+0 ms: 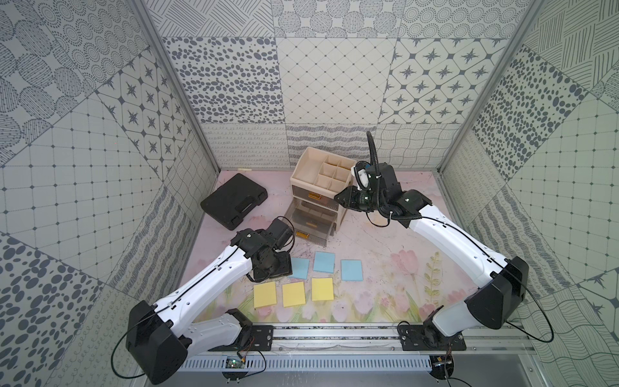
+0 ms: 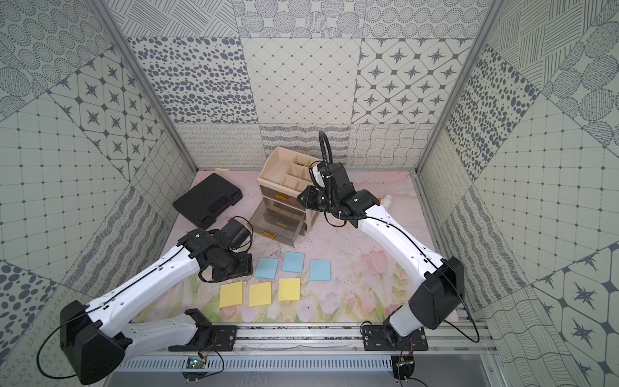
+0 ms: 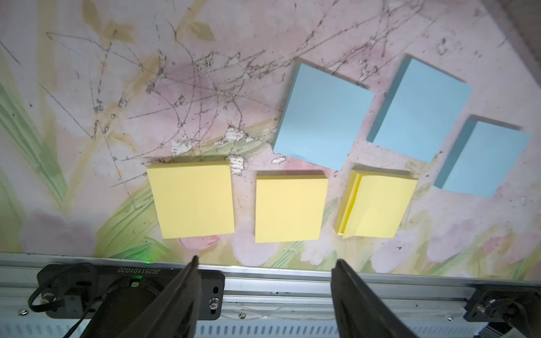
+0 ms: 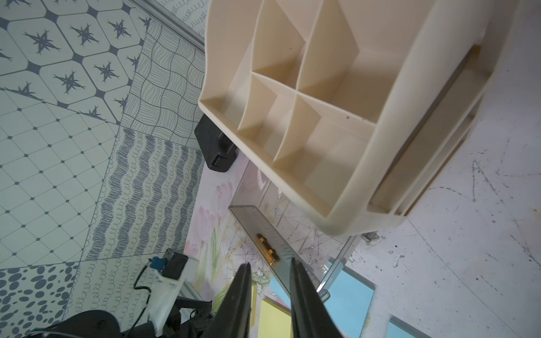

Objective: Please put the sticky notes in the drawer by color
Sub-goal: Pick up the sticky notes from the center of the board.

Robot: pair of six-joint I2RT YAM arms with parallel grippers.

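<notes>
Three light blue sticky notes [image 1: 324,262] [image 3: 322,117] lie in a row on the floral mat, with three yellow ones [image 1: 293,294] [image 3: 289,209] in a row in front of them. The cream drawer [image 1: 303,174] [image 4: 409,87] stands behind them, its top drawer shut and a lower translucent drawer [image 1: 310,217] pulled out. My left gripper [image 1: 273,269] [image 3: 265,260] hangs just left of the blue row, open and empty. My right gripper [image 1: 340,198] [image 4: 270,263] hovers at the cabinet's right front corner. It is open by a narrow gap and holds nothing.
A flat black case [image 1: 234,201] lies at the back left, beside the cabinet. An aluminium rail [image 1: 335,335] with both arm bases runs along the front edge. Patterned walls close in the left, back and right sides.
</notes>
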